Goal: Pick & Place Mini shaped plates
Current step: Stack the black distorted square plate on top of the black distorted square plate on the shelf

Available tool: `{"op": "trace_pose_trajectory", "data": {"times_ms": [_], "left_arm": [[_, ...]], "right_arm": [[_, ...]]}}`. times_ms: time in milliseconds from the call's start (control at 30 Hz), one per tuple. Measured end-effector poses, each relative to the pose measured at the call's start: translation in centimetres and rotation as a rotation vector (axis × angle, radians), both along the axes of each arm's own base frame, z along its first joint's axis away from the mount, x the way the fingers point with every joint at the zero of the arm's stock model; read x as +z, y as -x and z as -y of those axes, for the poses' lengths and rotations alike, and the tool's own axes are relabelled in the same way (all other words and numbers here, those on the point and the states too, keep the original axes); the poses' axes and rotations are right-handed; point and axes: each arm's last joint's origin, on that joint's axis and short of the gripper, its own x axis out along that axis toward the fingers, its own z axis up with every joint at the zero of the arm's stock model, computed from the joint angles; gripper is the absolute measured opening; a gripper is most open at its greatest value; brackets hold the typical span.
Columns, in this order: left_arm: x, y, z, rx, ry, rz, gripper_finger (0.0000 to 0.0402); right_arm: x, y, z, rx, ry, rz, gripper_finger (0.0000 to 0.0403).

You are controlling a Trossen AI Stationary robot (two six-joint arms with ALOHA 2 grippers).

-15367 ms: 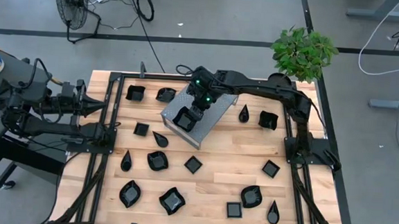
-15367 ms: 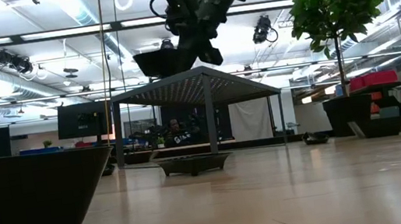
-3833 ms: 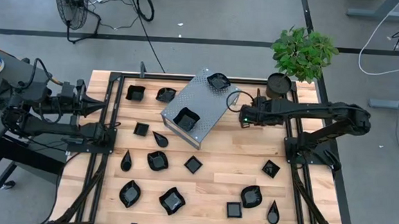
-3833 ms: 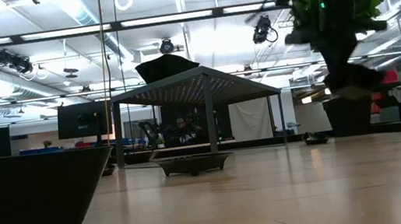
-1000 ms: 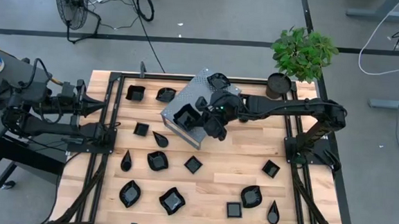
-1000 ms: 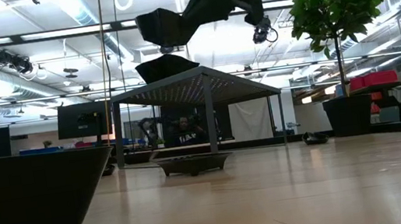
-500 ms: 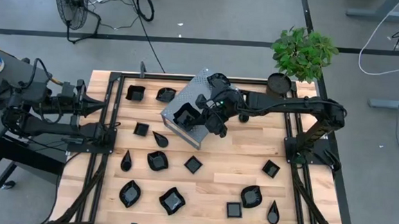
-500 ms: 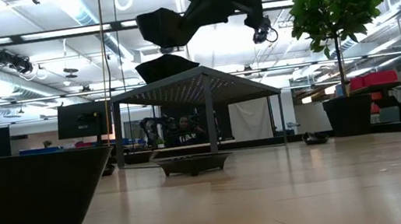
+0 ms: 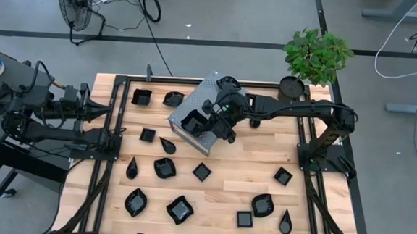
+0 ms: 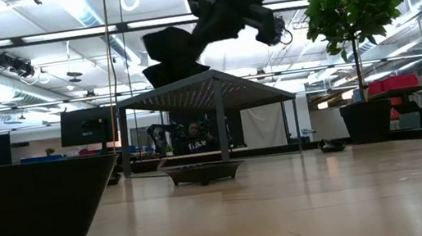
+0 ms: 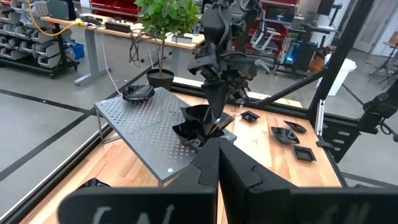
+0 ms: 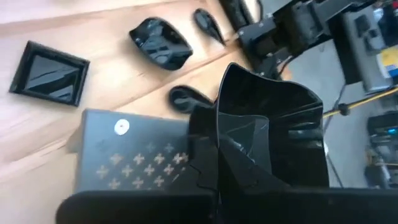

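One black dish (image 9: 210, 121) hanging in right claw (image 9: 217, 123), pinched tight, above grey box (image 9: 207, 102) at table's 12 o'clock. Two dishes sitting on box. Left claw (image 9: 106, 111) clenched, waiting at 9 o'clock.

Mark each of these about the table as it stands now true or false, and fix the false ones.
1. The right gripper is shut on a black dish held above the grey metal box. True.
2. The left gripper is reaching over the box. False: the left arm waits at the table's left edge, fingers shut.
3. No dish lies on the box yet. False: one dish lies at its far corner, another near its front end.
4. A potted plant stands at the table's far right corner. True.
5. Dishes lie on the wood in front of the box. True.
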Motion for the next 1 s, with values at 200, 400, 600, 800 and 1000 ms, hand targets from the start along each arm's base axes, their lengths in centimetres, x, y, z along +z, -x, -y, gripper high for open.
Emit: {"op": "trace_pose_trajectory", "data": {"times_ms": [200,400,600,800,1000], "left_arm": [[0.0,0.0,0.0,0.0,0.0,0.0,0.0005],[0.0,0.0,0.0,0.0,0.0,0.0,0.0005],[0.0,0.0,0.0,0.0,0.0,0.0,0.0005],[0.0,0.0,0.0,0.0,0.0,0.0,0.0005],[0.0,0.0,0.0,0.0,0.0,0.0,0.0005]], "right_arm": [[-0.16,-0.1,0.09,0.0,0.0,-0.002,0.0002],[-0.13,-0.12,0.18,-0.008,0.005,0.002,0.0005],[-0.12,-0.14,0.25,-0.024,0.018,0.002,0.0026],[-0.12,-0.14,0.25,-0.026,0.017,0.002,0.0048],[-0.12,-0.14,0.25,-0.026,0.017,0.002,0.0079]]}}
